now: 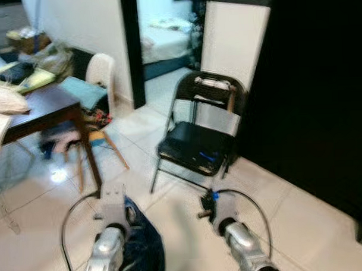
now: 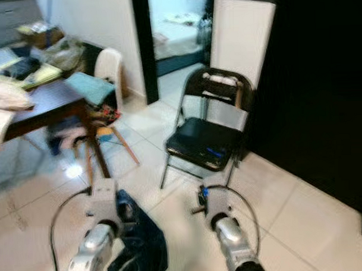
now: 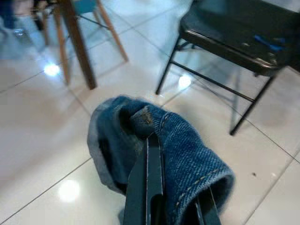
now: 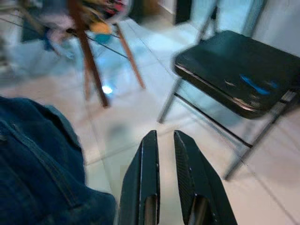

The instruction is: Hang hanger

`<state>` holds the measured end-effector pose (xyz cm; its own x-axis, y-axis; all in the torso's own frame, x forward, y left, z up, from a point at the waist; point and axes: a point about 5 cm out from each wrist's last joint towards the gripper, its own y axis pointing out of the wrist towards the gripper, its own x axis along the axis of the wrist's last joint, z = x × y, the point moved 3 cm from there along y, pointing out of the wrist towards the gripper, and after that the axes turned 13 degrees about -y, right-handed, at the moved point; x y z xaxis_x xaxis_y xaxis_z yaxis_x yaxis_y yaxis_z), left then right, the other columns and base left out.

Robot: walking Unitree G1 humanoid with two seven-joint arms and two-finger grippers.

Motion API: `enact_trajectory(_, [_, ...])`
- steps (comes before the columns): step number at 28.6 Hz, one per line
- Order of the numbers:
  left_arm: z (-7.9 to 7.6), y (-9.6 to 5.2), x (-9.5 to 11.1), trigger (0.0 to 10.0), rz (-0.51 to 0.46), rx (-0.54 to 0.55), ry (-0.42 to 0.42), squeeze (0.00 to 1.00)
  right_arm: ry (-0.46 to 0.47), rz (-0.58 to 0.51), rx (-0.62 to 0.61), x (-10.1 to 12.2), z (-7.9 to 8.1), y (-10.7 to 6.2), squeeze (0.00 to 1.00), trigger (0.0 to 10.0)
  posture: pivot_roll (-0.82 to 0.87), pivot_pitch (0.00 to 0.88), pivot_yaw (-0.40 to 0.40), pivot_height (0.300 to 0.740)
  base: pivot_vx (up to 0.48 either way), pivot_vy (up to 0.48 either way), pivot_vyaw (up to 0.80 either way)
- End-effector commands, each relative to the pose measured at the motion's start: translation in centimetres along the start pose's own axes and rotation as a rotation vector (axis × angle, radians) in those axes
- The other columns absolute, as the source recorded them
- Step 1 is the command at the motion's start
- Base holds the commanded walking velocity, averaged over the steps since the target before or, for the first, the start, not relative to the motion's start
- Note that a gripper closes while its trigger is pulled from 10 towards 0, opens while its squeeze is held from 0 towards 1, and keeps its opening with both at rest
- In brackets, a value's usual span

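A blue denim garment (image 3: 187, 154) hangs bunched from my left gripper (image 3: 150, 137), which is shut on a fold of it; in the left eye view the cloth (image 1: 140, 244) droops beside the left arm, low over the tiled floor. Held low beside it, my right gripper (image 4: 164, 136) has its two black fingers almost together and nothing between them. A black folding chair (image 1: 196, 144) stands just ahead of both grippers, with a small blue object (image 1: 206, 155) on its seat. I can make out no hanger.
A tall dark surface (image 1: 316, 95) runs along the right. At the left stands a dark wooden table (image 1: 43, 110) piled with cloth and clutter, with a white chair (image 1: 100, 73) behind it. Beyond the chair an open doorway (image 1: 162, 35) shows a bed.
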<state>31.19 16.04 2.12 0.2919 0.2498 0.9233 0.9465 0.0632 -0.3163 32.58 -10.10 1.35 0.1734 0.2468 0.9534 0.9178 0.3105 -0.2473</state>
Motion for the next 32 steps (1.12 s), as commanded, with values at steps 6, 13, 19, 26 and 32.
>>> enact_trajectory(6, [-0.1,0.1,0.5,10.0,-0.022,0.0,0.018,0.0,0.001,0.029,0.02,-1.1,0.5,-0.5,0.0,10.0,0.02,0.0,-0.065,0.74,0.0,0.0,0.8])
enact_trajectory(13, [0.0,0.2,1.0,10.0,-0.048,0.014,-0.026,0.0,-0.005,0.022,0.034,-0.8,0.7,-0.3,0.0,10.0,0.01,0.0,-0.056,0.74,0.0,0.0,0.8])
enact_trajectory(19, [0.4,0.1,1.1,10.0,-0.058,0.029,-0.007,0.0,-0.012,0.012,0.044,-0.5,0.9,-0.2,0.0,10.0,0.02,0.0,-0.053,0.74,0.0,0.0,0.8])
enact_trajectory(26, [0.2,-0.1,1.2,10.0,-0.079,0.018,0.023,0.0,-0.008,0.012,0.052,-0.6,1.3,-0.3,0.0,10.0,0.03,0.0,-0.056,0.74,0.0,0.0,0.8])
enact_trajectory(32, [-0.5,0.0,2.7,10.0,-0.129,-0.055,0.001,0.0,0.052,-0.047,0.022,0.8,1.1,0.3,0.0,10.0,0.03,0.0,-0.047,0.74,0.0,0.0,0.4])
